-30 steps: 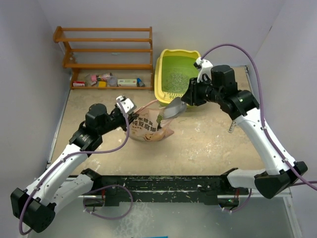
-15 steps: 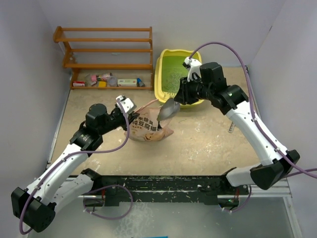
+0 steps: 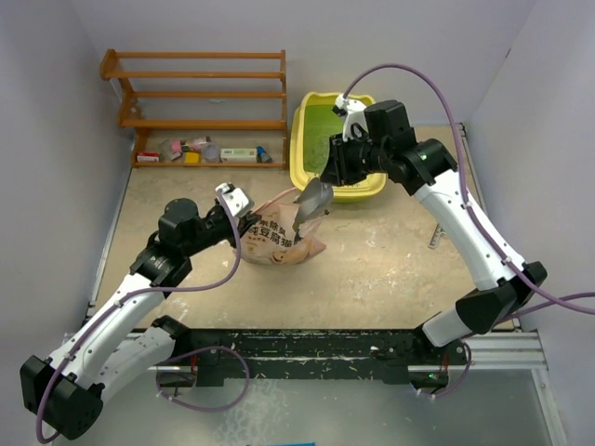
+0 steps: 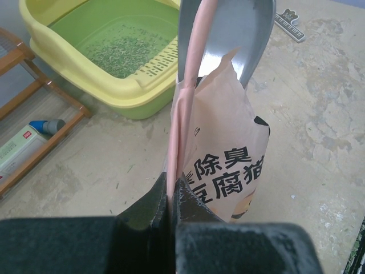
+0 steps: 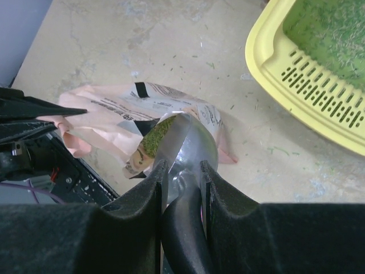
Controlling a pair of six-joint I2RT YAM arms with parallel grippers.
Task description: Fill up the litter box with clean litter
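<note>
Top external: litter box (image 3: 302,139) sits at far side of worktop (image 3: 390,260), thin scatter of clean litter (image 4: 122,48) on its green floor. Just in front, pink bag (image 3: 279,240); my left fingers (image 4: 183,195) pinch its top edge tight. My right fingers (image 5: 157,176) clamp the scoop (image 5: 191,145) handle, bowl at bag mouth, granules inside the bag.

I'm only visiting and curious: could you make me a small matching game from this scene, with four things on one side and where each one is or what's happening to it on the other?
Things
1. litter box
2. metal scoop
3. pink bag
4. wooden rack

States
A. pinched at its edge by the left gripper
B. stands left of the litter box in the top view
C. gripped by the right gripper, bowl at the bag's opening
D. holds a thin scatter of litter

Pairs: 1-D, 2-C, 3-A, 4-B
</note>
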